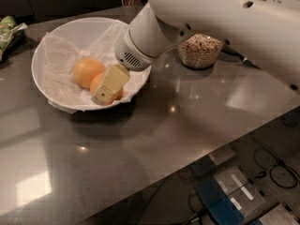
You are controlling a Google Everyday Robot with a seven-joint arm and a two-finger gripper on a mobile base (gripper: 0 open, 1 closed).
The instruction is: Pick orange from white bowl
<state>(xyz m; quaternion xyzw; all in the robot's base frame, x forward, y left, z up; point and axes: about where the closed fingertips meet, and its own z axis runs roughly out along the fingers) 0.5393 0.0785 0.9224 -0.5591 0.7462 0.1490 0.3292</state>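
Observation:
The white bowl [82, 19], lined with crinkled white paper, stands at the back left of the grey table. Two fruits lie in it. The paler, yellower fruit [86, 71] is on the left. The deeper orange [97, 84] lies right of it, near the bowl's front rim, and is mostly covered. My gripper [107, 89], with its yellowish end, reaches down from the white arm into the bowl and sits right on top of the orange. The orange rests in the bowl.
A glass jar of grain [200, 50] stands right of the bowl, behind the arm. A green packet [9, 29] lies at the far left edge. The table's front edge runs diagonally at lower right, with cables and blue boxes [220, 200] on the floor below.

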